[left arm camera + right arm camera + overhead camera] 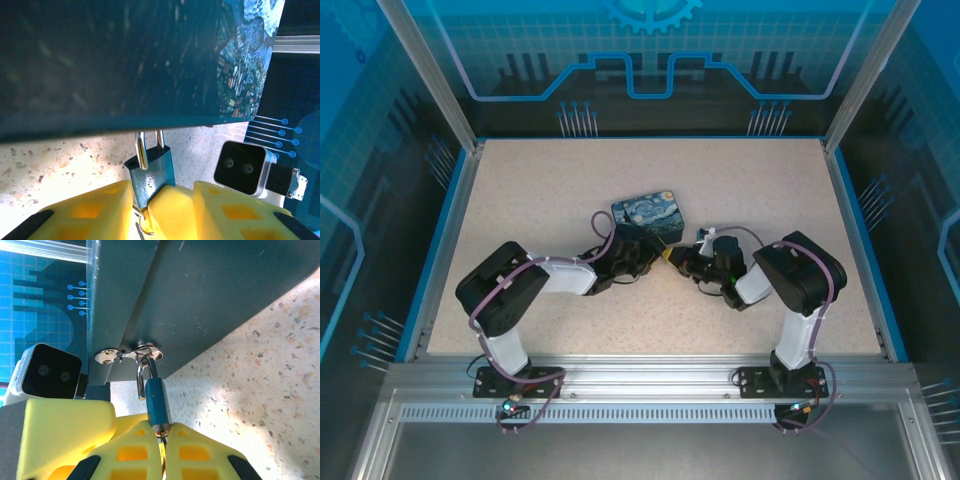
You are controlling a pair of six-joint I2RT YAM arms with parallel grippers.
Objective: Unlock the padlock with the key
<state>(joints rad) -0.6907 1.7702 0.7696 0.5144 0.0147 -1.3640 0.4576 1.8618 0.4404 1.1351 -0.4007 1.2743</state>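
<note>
Nearest you, your right end effector (pixel 161 426) is clenched on the key (pixel 161 436), a thin sliver pinched between the yellow pads with its tip at the bottom of the padlock (pixel 157 401). Your left end effector (pixel 162 190) brackets the padlock's bluish body: one pad sits against it and a slim gap shows at the other, so I cannot tell whether it is truly clamped. My advice is to seat that hold first, so the body cannot swing when you turn the key. Keep the key in line with the body's long axis, and twist with the wrist alone rather than pushing upward. The padlock hangs by its silvery shackle (pixel 141 376) from the hasp (pixel 134 351) on the lower edge of the painted box (pixel 215 295), just above the desk (pixel 260 375). Room is tight here, because the left wrist camera (pixel 50 372) sits just beside your right fingers and the box wall is right behind the shackle. So pull the body down and toward you, not sideways. Farther out the speckled desk lies open around the box, and the blue rim (pixel 453 235) and glass walls are well apart from both arms.
</note>
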